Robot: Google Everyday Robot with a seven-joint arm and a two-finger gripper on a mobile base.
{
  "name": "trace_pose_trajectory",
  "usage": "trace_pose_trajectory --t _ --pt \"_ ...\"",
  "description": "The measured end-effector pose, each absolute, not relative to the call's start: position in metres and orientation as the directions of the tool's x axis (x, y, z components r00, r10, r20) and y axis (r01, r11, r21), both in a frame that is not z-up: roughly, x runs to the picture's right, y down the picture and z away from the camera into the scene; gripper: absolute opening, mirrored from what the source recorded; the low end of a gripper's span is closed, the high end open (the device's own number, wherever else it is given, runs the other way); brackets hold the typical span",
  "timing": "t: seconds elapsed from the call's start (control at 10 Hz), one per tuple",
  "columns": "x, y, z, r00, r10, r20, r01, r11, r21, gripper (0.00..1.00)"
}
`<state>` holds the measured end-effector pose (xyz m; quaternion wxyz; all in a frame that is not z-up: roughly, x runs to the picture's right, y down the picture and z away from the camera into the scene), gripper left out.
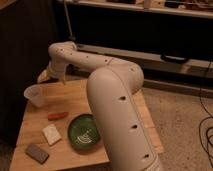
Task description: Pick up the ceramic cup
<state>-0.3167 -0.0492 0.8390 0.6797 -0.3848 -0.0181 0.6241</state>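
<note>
The ceramic cup [35, 95] is small, pale and translucent-looking. It stands upright near the far left edge of the wooden table [75, 100]. My gripper [49, 76] hangs at the end of the white arm [115, 95], above the table's far left corner. It is just behind and to the right of the cup and holds nothing that I can see. The round dark green bowl [85, 132] sits near the front middle of the table, partly behind the arm.
A small red-orange object [57, 115] lies in front of the cup. A pale square block [51, 134] and a grey flat block [37, 152] lie at the front left. A dark wall stands to the left, shelving behind and cables on the floor at right.
</note>
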Motion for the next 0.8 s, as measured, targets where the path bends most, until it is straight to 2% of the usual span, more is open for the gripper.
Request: trace_pose_trajectory --t 0.8 --pt "-0.335 -0.041 0.852 0.256 0.839 -0.480 -0.806 -0.089 -0.585 0.80"
